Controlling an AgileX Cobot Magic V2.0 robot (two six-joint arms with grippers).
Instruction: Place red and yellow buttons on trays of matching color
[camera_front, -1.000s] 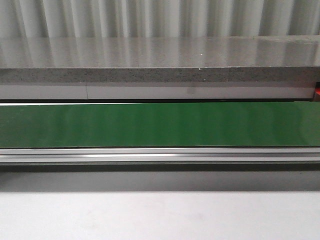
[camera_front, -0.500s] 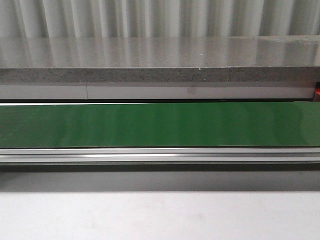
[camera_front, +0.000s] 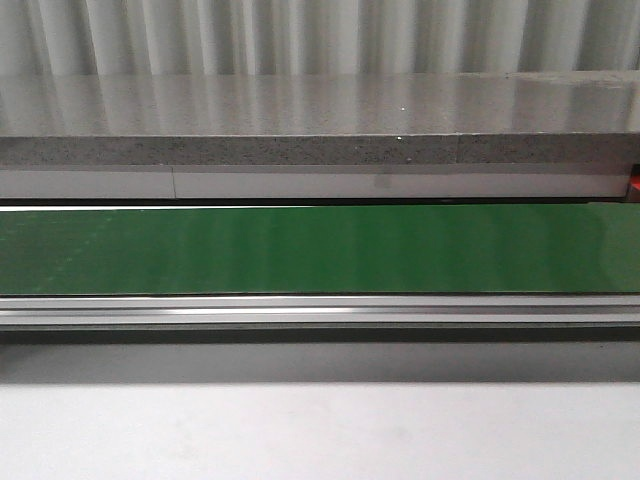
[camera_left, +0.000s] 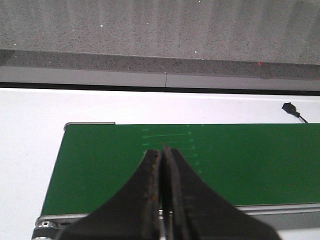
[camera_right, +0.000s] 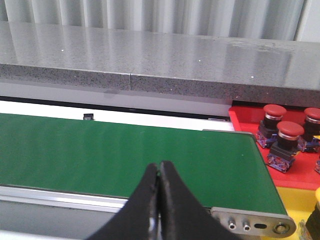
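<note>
Green belt (camera_front: 320, 250) bare, both claws (camera_left: 161, 150) (camera_right: 159, 167) closed, empty.

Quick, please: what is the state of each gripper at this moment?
Left gripper: closed, holding nothing.
Right gripper: closed, holding nothing.

You're at an industrial/lab test cell: green conveyor belt (camera_front: 320, 250) w/ aluminium side rail (camera_front: 320, 312), speckled stone bench (camera_front: 320, 120) behind, corrugated metal wall (camera_front: 320, 35), red tray (camera_right: 300, 170) w/ e-stop type buttons (camera_right: 290, 132).
</note>
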